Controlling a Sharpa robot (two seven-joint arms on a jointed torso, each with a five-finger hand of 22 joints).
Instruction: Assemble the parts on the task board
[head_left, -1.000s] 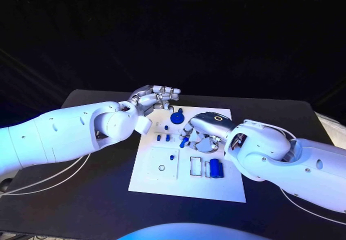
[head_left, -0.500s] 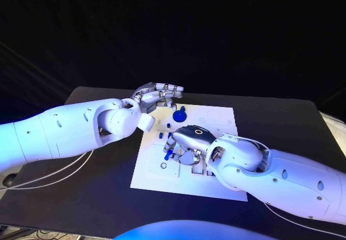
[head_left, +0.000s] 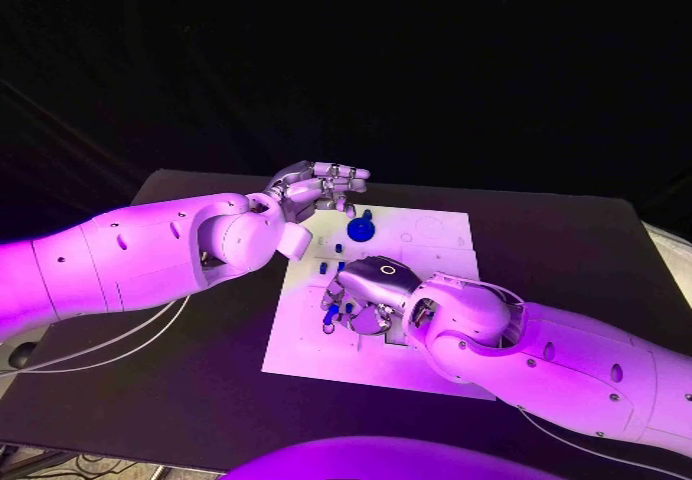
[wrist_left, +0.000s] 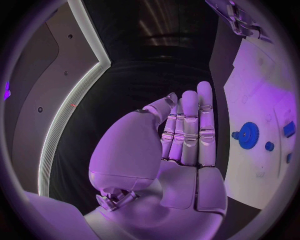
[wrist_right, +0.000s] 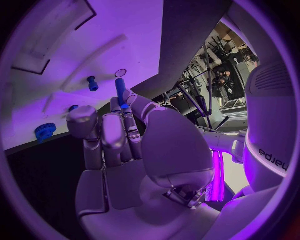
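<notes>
Slim blue cylindrical peg (wrist_right: 120, 91) is pinched at the fingertips of the silver right hand (wrist_right: 119, 145), held over the white flat task board (head_left: 433, 232) near its left-middle part; in head view the peg (head_left: 330, 314) shows under the right hand (head_left: 366, 292). A small round hole (wrist_right: 121, 73) is seen on the board just beyond the peg tip in right wrist view — judged as the likely target, not certain. Silver left hand (wrist_left: 181, 150) is held off the board's far-left corner, fingers straight and pressed together side by side, nothing held. Blue gear-shaped part (wrist_left: 248, 135) sits on the board w/ a small blue round stud (wrist_left: 269, 146) near it; another small blue pin (wrist_right: 92, 83) stands on the board close to the peg.

To do the step well: peg should be kept upright, tip lined up over hole before lowering, pinch kept firm so it isn't tilted, neighbouring pin not to be knocked. Black desk (head_left: 188, 360) carries the board.
</notes>
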